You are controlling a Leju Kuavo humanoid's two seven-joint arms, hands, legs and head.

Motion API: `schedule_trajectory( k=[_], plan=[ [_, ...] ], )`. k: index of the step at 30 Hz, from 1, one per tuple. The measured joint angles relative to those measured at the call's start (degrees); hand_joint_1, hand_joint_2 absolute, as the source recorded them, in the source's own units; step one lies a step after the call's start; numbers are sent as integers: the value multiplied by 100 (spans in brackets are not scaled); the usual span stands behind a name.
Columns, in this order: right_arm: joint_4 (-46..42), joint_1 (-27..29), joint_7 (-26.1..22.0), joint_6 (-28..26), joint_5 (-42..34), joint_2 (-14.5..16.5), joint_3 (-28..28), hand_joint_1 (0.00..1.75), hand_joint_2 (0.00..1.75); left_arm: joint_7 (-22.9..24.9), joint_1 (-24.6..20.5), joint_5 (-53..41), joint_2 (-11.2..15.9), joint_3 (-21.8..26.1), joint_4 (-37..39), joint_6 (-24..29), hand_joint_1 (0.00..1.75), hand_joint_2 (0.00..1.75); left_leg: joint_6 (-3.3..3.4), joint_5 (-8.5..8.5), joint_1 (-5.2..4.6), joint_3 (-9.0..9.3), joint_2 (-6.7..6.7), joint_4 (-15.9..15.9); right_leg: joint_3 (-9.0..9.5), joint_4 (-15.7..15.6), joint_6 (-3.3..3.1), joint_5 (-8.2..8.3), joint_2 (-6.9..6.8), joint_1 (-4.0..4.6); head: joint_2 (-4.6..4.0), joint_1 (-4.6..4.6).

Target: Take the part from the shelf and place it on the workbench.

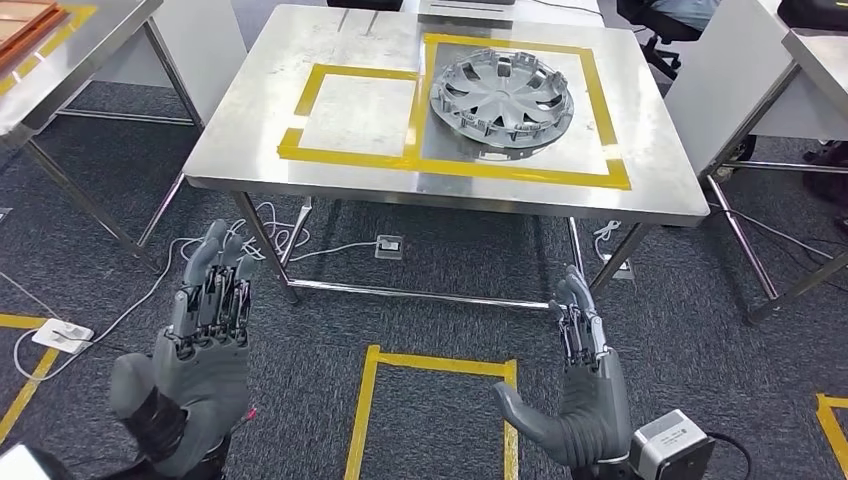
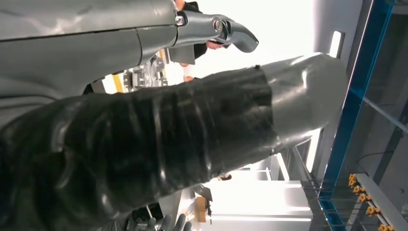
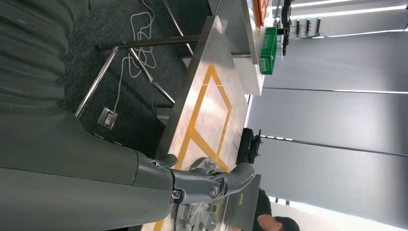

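- Part (image 1: 502, 100): one silver-grey wheel cover, round, plastic-looking, w/ curved spokes fanning from a centre hub and slots between them; small clips show round the rim. Lies flat.
- Where: on the workbench (image 1: 250, 120), steel top, inside the larger yellow tape rectangle (image 1: 600, 110) on the robot's right half of the top. Its near-left edge comes close to the tape line shared w/ the smaller rectangle.
- Tape boxes on bench: 2 – the big one around the part, and a smaller square (image 1: 352, 112) just left of it w/ nothing inside.
- Left hand (image 1: 200, 330): low, in front of the bench, well apart from the part; fingers straight and spread upward, holding nothing.
- Right hand (image 1: 585, 380): same height, other side; fingers extended, thumb out to the side, nothing in it.
- Hands: 2, both unloaded, palms facing each other across a yellow floor-tape box (image 1: 435, 400).
- Right wrist view: bench edge, tape lines, part (image 3: 199, 216) partly behind a finger (image 3: 211, 183).
- Floor: dark carpet, white cables (image 1: 290, 235), 2 floor sockets (image 1: 388, 246) under the bench.
- Other tables: 1 at left (image 1: 80, 60), 1 at right (image 1: 815, 55).
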Motion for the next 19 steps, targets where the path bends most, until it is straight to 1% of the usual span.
schedule_trajectory(
  k=[1, 2, 3, 4, 5, 6, 7, 8, 9, 10, 11, 12, 13, 14, 15, 16, 17, 18, 19],
  plan=[
    [1, -3, -9, 11, -14, 2, 5, 0, 175, 2, -6, -1, -1, -1, 1, 0, 0, 0, 19, 14, -4, 165, -10, -241, -76, 79, 34, 6, 3, -3, 0, -23],
    [1, -7, -23, 29, -27, 3, 9, 0, 175, 6, -14, -1, -1, -2, 2, -1, 0, 0, 57, -23, -13, 250, -20, -388, -145, 150, 71, 17, 8, 1, 0, -34],
    [2, -10, -35, 50, -40, 3, 11, 0, 175, 11, -20, -2, -2, -3, 4, -3, 0, 0, 119, -46, -31, 252, -30, -411, -197, 199, 103, 42, 13, 6, 0, -34],
    [3, -14, -46, 72, -49, 4, 14, 0, 175, 16, -21, -2, -2, -3, 6, -8, 0, 0, 194, -15, -34, 195, -37, -392, -228, 232, 129, 76, 20, 4, -1, -19],
    [4, -15, -55, 94, -55, 4, 16, 0, 175, 23, -26, -2, -3, -4, 8, -14, 0, 0, 253, 9, -30, 147, -31, -392, -259, 259, 153, 91, 29, -3, -1, -5],
    [6, -18, -59, 111, -62, 5, 17, 0, 175, 33, -31, -2, -5, -4, 9, -20, 0, 0, 306, 56, -26, 112, -27, -389, -311, 322, 179, 35, 37, -12, -1, 13],
    [7, -22, -62, 128, -68, 5, 18, 0, 175, 41, -38, -3, -7, -4, 10, -26, 0, 0, 351, 103, -19, 70, -24, -394, -383, 475, 208, -112, 44, -23, -2, 41],
    [8, -28, -64, 145, -74, 5, 17, 0, 175, 48, -46, -8, -8, -4, 10, -29, 0, 0, 384, 150, -16, 15, -22, -397, -481, 736, 236, -336, 48, -34, -1, 74],
    [13, -32, -79, 151, -77, 5, 19, 0, 175, 38, -48, -27, -9, -4, 11, -5, 0, 0, 404, 201, -21, -38, -22, -396, -596, 1095, 262, -597, 48, -42, -1, 117],
    [23, -30, -121, 133, -72, 5, 30, 0, 175, -5, -40, -74, -10, -13, 17, 62, 0, 0, 415, 253, -29, -116, -22, -396, -675, 1456, 274, -817, 49, -49, -1, 156],
    [41, -20, -194, 83, -57, 7, 61, 0, 175, -79, -18, -147, -11, -37, 28, 185, 0, 0, 418, 307, -42, -196, -20, -394, -694, 1707, 272, -959, 49, -50, -1, 183],
    [65, -4, -291, 0, -39, 8, 114, 0, 175, -174, 12, -242, -13, -80, 45, 356, 0, 0, 419, 359, -57, -272, -18, -393, -615, 1766, 252, -1005, 49, -45, -1, 205],
    [94, 10, -389, -101, -24, 9, 187, 0, 175, -267, 40, -353, -14, -144, 67, 548, 0, 0, 419, 409, -74, -338, -16, -393, -414, 1584, 212, -956, 50, -32, -1, 223],
    [120, 16, -466, -198, -17, 9, 263, 0, 175, -337, 58, -461, -14, -212, 88, 730, 0, 0, 419, 459, -92, -396, -16, -395, -119, 1211, 147, -853, 50, -7, -1, 239],
    [138, 4, -513, -275, -21, 9, 335, 0, 175, -378, 64, -569, -16, -277, 107, 885, 0, 0, 413, 510, -102, -438, -12, -402, 170, 783, 73, -794, 39, 21, -1, 244],
    [153, -15, -538, -331, -26, 9, 400, 0, 175, -398, 62, -667, -17, -333, 123, 1014, 0, 0, 395, 560, -104, -463, -4, -417, 382, 427, 8, -744, 23, 56, 0, 232],
    [161, -38, -549, -367, -31, 10, 456, 0, 175, -404, 60, -748, -19, -377, 134, 1113, 0, 0, 363, 607, -89, -477, 7, -437, 499, 201, -44, -731, 10, 93, -1, 224],
    [168, -55, -550, -392, -36, 10, 507, 0, 175, -401, 60, -809, -22, -416, 144, 1192, 0, 0, 322, 650, -64, -478, 23, -463, 515, 113, -74, -738, -3, 122, -1, 220],
    [173, -59, -551, -403, -38, 10, 533, 0, 175, -398, 60, -837, -21, -434, 149, 1229, 0, 0, 298, 669, -51, -478, 29, -476, 506, 101, -84, -713, -6, 141, -1, 215]
  ],
)
